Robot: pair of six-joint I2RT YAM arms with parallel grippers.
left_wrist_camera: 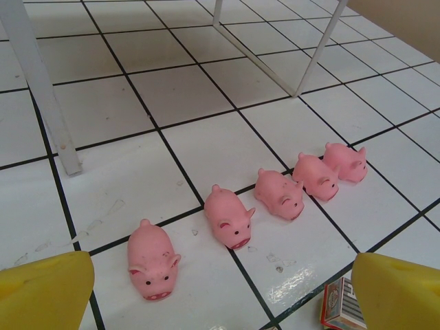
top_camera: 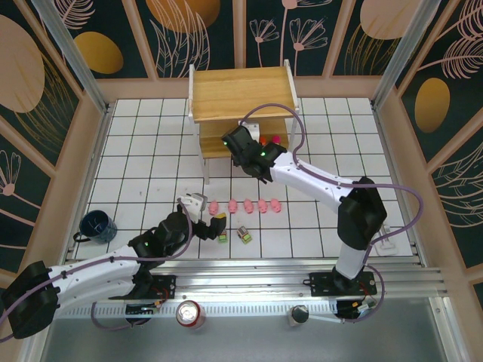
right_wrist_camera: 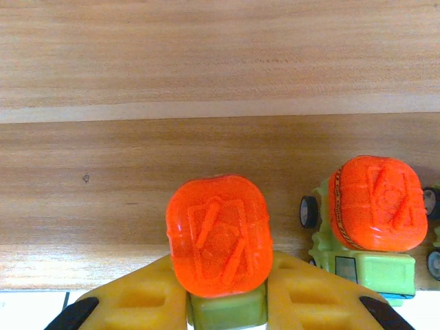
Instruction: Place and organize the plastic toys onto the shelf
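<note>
Plastic this small looks light and slick, so a firm side pinch suits: the right gripper (right_wrist_camera: 227,306) clamps the orange-topped green toy truck (right_wrist_camera: 218,234) at the lower board of the wooden shelf (right_wrist_camera: 137,172), while the left gripper (left_wrist_camera: 220,275) gapes.

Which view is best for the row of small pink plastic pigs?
Left wrist: all five small pink plastic pigs are close, with snouts and ears clear. Top external renders them as tiny pink blobs in a row.
</note>
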